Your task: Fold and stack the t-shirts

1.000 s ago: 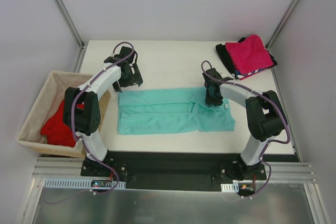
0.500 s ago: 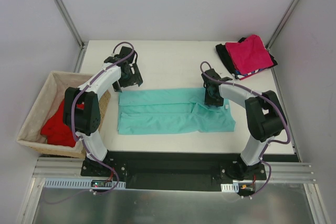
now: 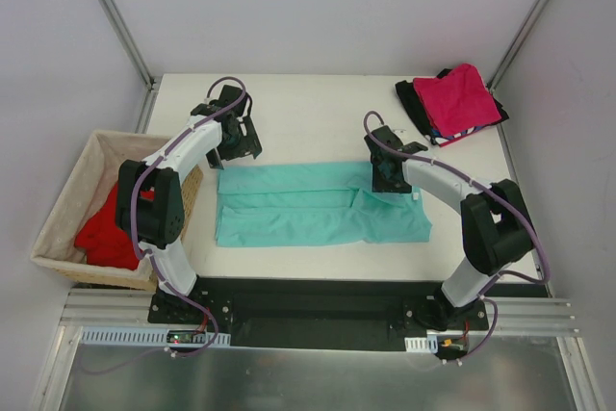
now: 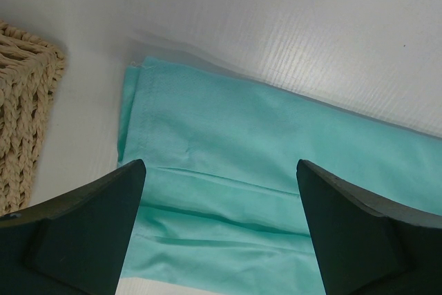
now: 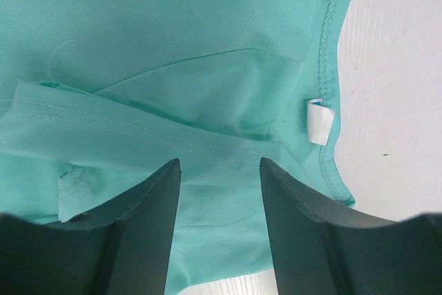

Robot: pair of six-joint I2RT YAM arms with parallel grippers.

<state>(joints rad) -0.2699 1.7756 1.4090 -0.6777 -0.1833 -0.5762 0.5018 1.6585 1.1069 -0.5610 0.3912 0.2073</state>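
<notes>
The teal-green t-shirt [image 3: 322, 204] lay flat in the middle of the white table [image 3: 308, 113]. It was folded lengthwise into a long, narrow rectangle that ran from left to right. Its cloth was a smooth, fine knit, with soft creases along the folded layers and double stitching at the hems. In the right wrist view we saw a tucked sleeve making an angled flap, and a small white tag [image 5: 320, 121] at the curved neckline.

The left gripper [image 3: 236, 141] hung over the far left corner of that shirt. Its dark, wedge-shaped fingers [image 4: 83, 226] were spread wide and empty. The right gripper [image 3: 388, 172] stood above the shirt's right part near the far edge. Its jaws were parted, with only flat cloth showing between them and nothing pinched.

At the far right corner of the table a magenta-pink t-shirt [image 3: 462, 98] sat folded into a rough square. It rested on a black t-shirt [image 3: 414, 103], and a sliver of a striped t-shirt [image 3: 460, 134] peeked out at the near edge of the stack.

Just beside the table's left edge stood a tan woven wicker basket [image 3: 67, 199], its coarse braid clear in the left wrist view. A bright red t-shirt [image 3: 106, 233] lay crumpled inside it.
</notes>
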